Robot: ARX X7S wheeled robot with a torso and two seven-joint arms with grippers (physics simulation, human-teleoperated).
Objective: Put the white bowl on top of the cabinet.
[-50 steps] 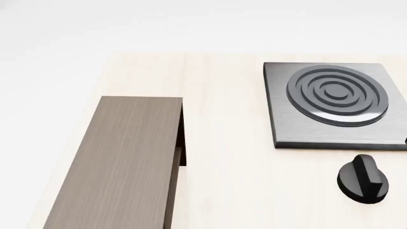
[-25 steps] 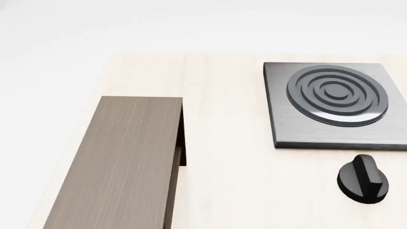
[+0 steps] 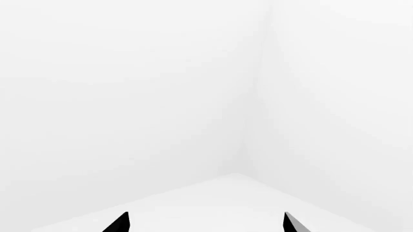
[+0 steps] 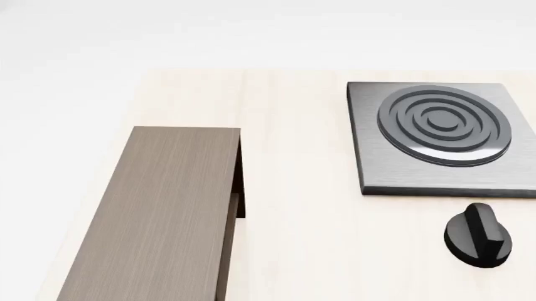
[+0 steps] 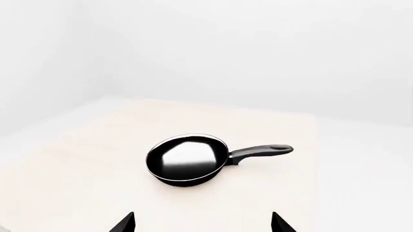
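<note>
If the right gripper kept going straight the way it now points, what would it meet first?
Most likely the black frying pan, which lies on the pale tabletop ahead of the right gripper; nothing else shows between them, though depth is unclear.

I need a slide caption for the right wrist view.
Black frying pan lying on the pale wooden table, seen between the open right gripper.

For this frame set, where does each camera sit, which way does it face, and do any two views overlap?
Head view: on the robot's head, looking forward and down at the table with the cabinet, stove plate and knob; no arm shows.
Left wrist view: near the left gripper, facing a blank white room corner; only two fingertips show.
Right wrist view: near the right gripper, facing the frying pan on the table; fingertips show.
Shared: head and right wrist views both show the pale tabletop.
</note>
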